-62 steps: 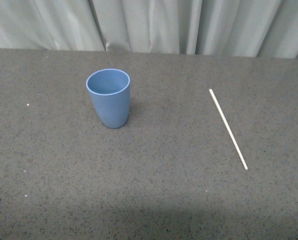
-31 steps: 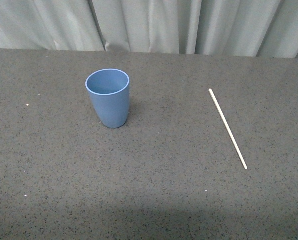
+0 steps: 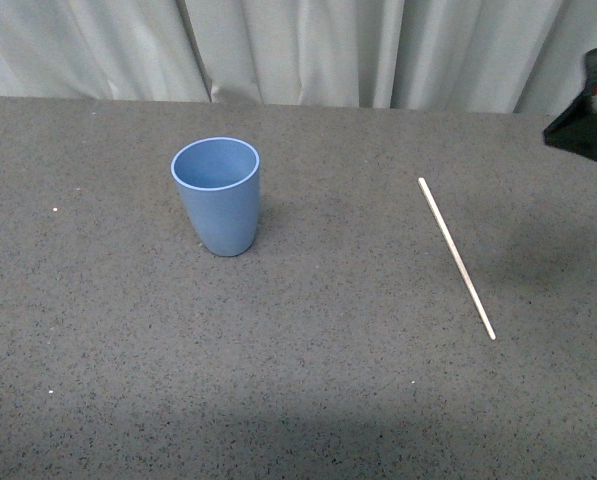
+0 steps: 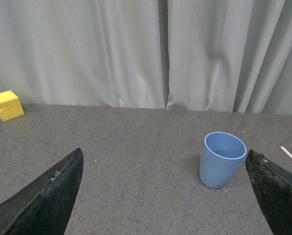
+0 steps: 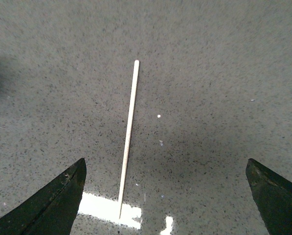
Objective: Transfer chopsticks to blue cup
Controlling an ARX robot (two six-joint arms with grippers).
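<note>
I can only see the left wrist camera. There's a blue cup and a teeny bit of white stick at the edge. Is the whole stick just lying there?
Observer: Yes. The front view shows the chopsticks lying flat on the table, well apart from the blue cup.
Operator: Which way does it point?
Observer: Slanted. Its far end is nearer the cup and its near end is further right.
Operator: Is the other arm close?
Observer: The right gripper hovers over the table with the stick in its camera's sight, jaws open, holding nothing.
</note>
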